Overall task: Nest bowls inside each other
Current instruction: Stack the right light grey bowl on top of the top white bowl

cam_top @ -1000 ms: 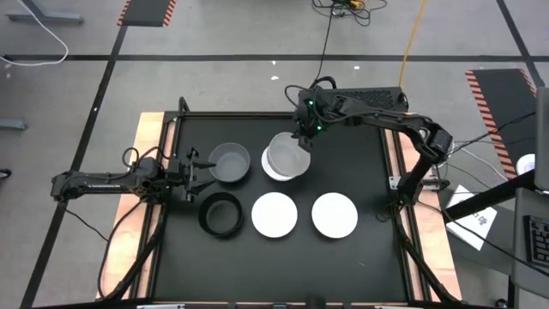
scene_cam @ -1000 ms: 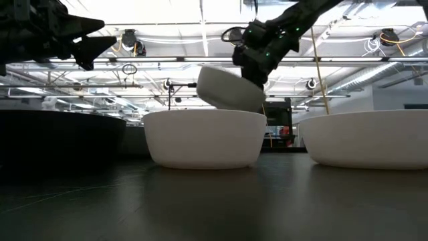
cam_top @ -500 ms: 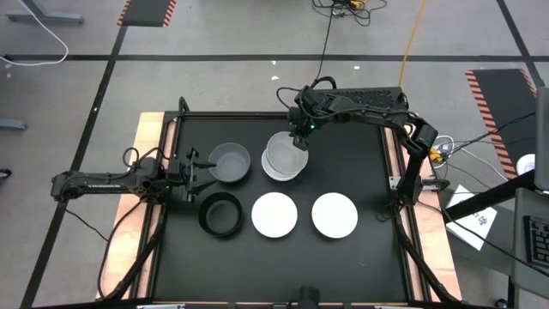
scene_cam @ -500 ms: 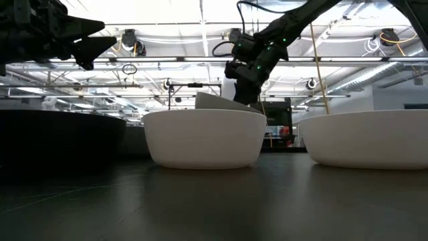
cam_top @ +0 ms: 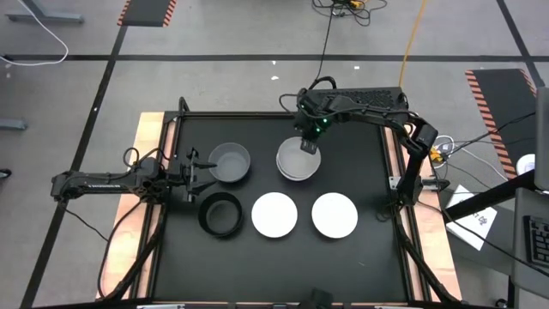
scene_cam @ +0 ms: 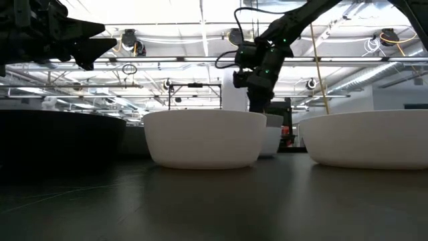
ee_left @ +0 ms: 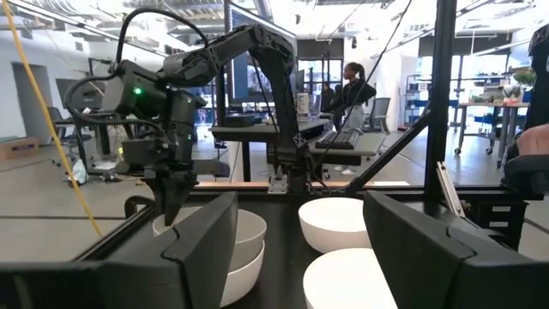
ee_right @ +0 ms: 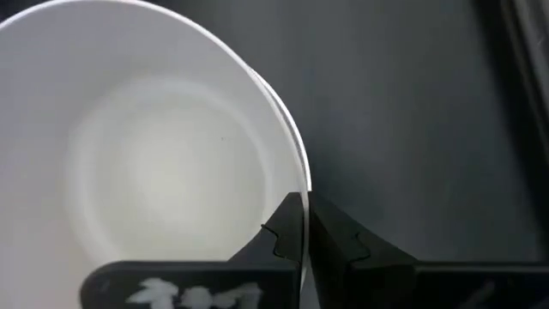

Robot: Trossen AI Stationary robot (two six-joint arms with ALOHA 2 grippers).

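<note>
At twelve o'clock, the right gripper pinches the nested bowl's rim; lifting unreleased could tip the stack. Left gripper waits at nine o'clock, jaws spread.

Smooth matt white bowls, matt black bowl, matt black table top, pale wooden edging

- The right arm is stretched from the table's right edge toward the far middle, the wrist bent downward.
- The right gripper is pointed down, its fingers drawn close together with only a thin gap between.
- The left arm is laid out low along the left side; the left gripper is held level, its fingers spread wide apart.
</note>
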